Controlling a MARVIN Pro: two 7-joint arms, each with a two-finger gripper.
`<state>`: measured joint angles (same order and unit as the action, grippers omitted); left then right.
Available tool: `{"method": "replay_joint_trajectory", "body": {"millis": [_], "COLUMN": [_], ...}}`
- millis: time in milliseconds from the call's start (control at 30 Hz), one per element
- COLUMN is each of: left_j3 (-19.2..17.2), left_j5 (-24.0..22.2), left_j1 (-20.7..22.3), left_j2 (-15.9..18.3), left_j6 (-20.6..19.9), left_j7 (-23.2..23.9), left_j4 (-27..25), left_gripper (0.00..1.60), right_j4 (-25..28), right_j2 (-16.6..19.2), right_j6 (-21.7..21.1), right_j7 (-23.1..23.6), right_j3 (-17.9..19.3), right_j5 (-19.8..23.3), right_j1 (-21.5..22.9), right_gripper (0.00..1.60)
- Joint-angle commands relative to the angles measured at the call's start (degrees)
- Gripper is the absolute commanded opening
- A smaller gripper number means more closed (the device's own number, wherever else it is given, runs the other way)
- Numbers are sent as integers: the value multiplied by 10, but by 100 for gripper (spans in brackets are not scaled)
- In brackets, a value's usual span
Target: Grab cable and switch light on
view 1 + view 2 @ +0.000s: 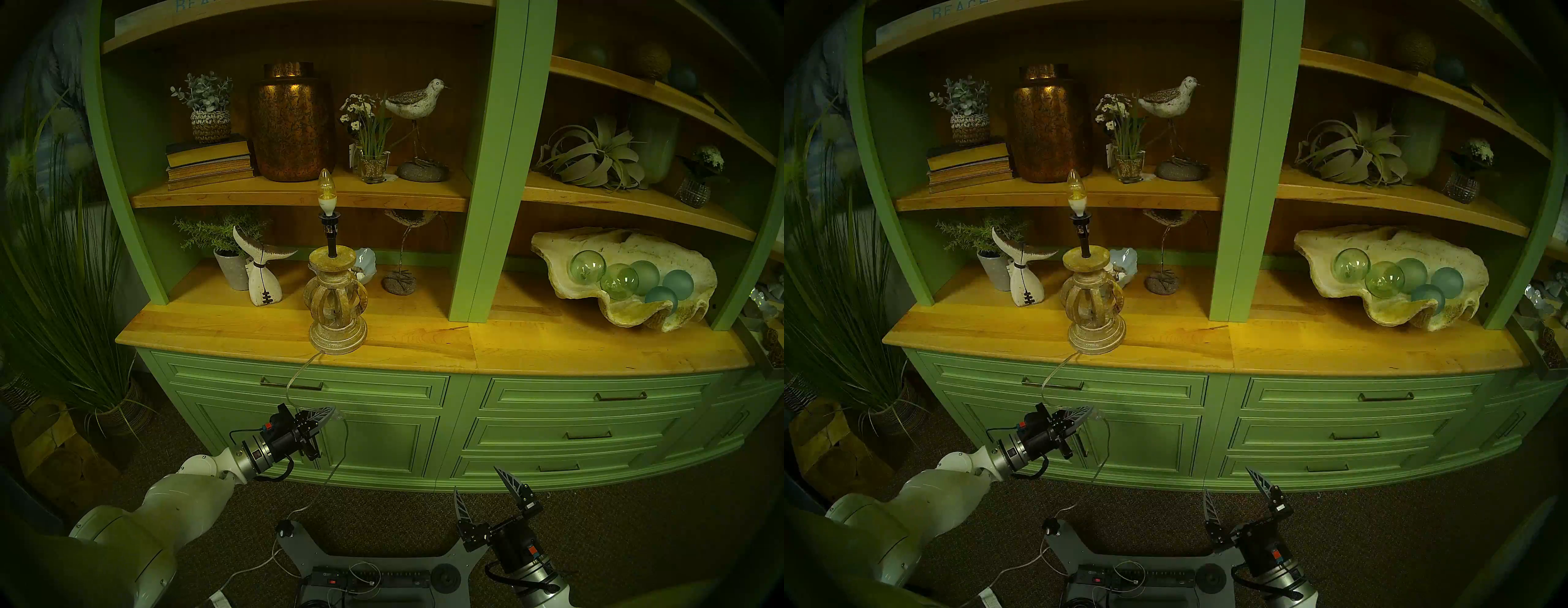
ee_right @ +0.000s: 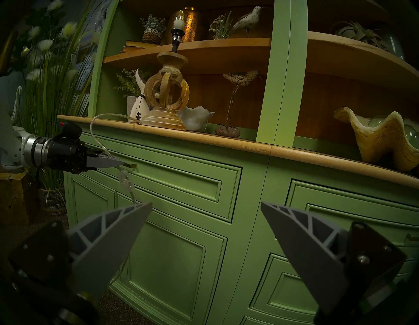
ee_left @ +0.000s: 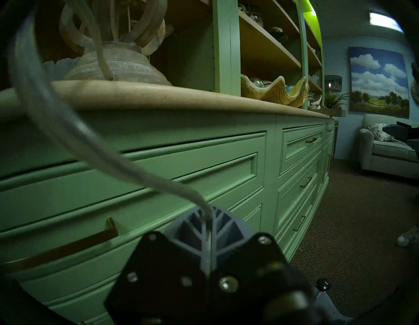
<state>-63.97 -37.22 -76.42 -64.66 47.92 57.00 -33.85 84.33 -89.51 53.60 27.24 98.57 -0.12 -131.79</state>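
Observation:
The light [image 1: 338,305] stands at the front of the wooden counter: a beige turned-wood base with an open cage, a black stem and a bare candle bulb [image 1: 325,187] that shows no bright glow. Its clear cable [image 1: 302,368] drops over the counter edge in front of the drawers. My left gripper [image 1: 329,412] is shut on the cable [image 3: 90,154]. The clear switch block [image 2: 125,179] hangs just below the left gripper [image 2: 120,163]. My right gripper [image 1: 477,482] hovers low to the right, open and holding nothing, its fingers [image 2: 108,245] apart from the cable.
A green cabinet with drawers carries the counter [image 1: 424,344]. A whale-tail figure [image 1: 263,276] stands just left of the lamp and a large clam shell [image 1: 623,276] at the right. A grass plant [image 1: 63,297] fills the left. A black power strip [image 1: 369,579] lies on the robot base.

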Motion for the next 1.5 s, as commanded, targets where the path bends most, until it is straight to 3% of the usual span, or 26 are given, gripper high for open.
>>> {"method": "replay_joint_trajectory", "body": {"millis": [0,500,833,1033,1467], "left_j3": [-4,-6,-15,-19,-33], "left_j5": [-15,-56,-38,-26,-33], "left_j1": [-8,-65,-100,-110,-117], "left_j2": [45,93,118,126,132], "left_j6": [11,-34,-86,-103,-94], "left_j7": [53,41,-5,-35,-46], "left_j4": [-63,-182,-262,-282,-284], "left_gripper": [0,0,0,0,0], "right_j4": [14,16,17,18,18], "right_j2": [0,0,0,0,0], "right_j6": [4,4,3,3,3], "right_j7": [0,0,0,0,0], "right_j3": [0,0,0,0,1], "right_j5": [1,1,1,1,1], "right_j1": [1,-1,-1,-2,-2], "right_gripper": [160,160,160,160,160]}}
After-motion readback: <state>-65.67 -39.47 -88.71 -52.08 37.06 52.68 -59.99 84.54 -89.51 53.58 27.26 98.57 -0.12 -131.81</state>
